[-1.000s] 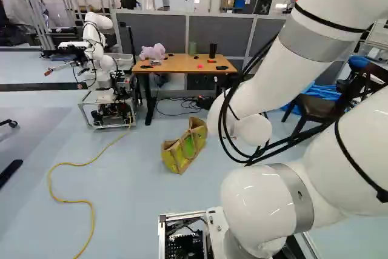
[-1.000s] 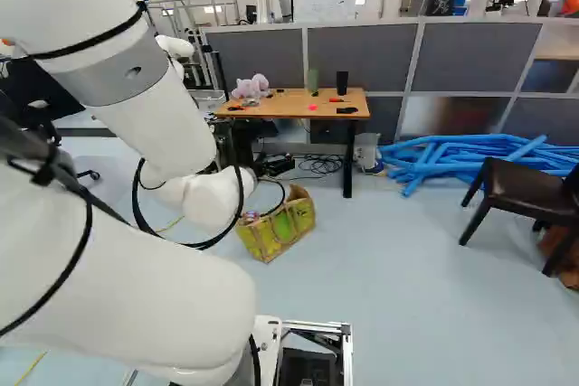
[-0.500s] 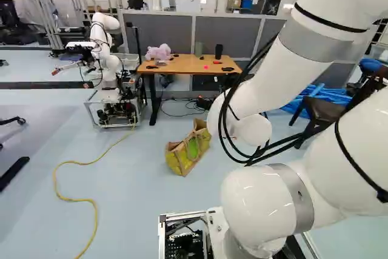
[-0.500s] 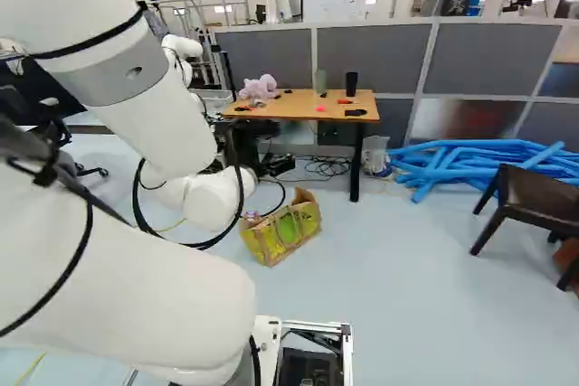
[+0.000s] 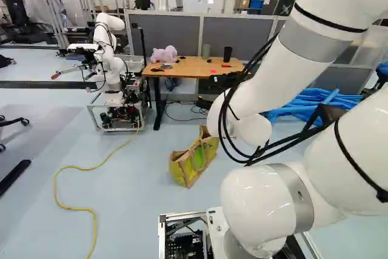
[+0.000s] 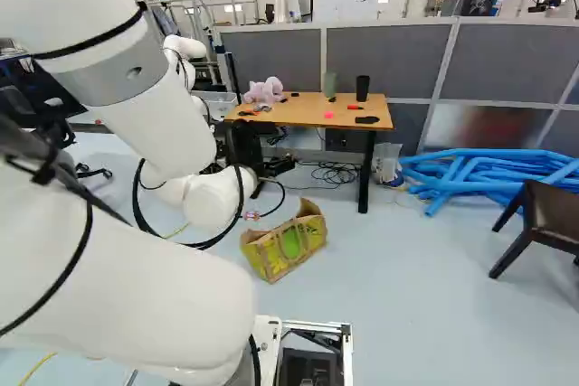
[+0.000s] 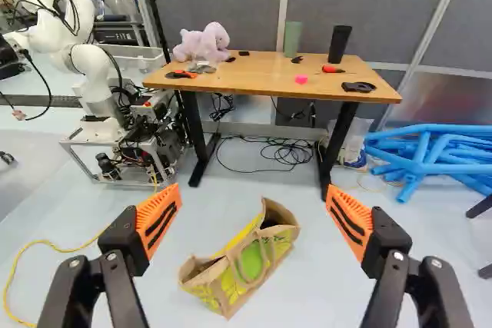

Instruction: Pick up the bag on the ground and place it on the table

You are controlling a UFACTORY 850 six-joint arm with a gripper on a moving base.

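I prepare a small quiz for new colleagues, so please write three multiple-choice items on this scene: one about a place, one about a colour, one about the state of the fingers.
1. Where is the bag?
A) On the table
B) On the floor
C) On the chair

2. Which colour are the piled tubes?
A) Yellow
B) Red
C) Blue

3. How do the fingers stand?
A) Open
B) Shut on the bag
C) Shut on nothing

Right letters:
1. B: both base views show it resting on the floor.
2. C: the whole pile looks blue in the right base view.
3. A: the wrist view shows them wide apart, neither one touching the bag.
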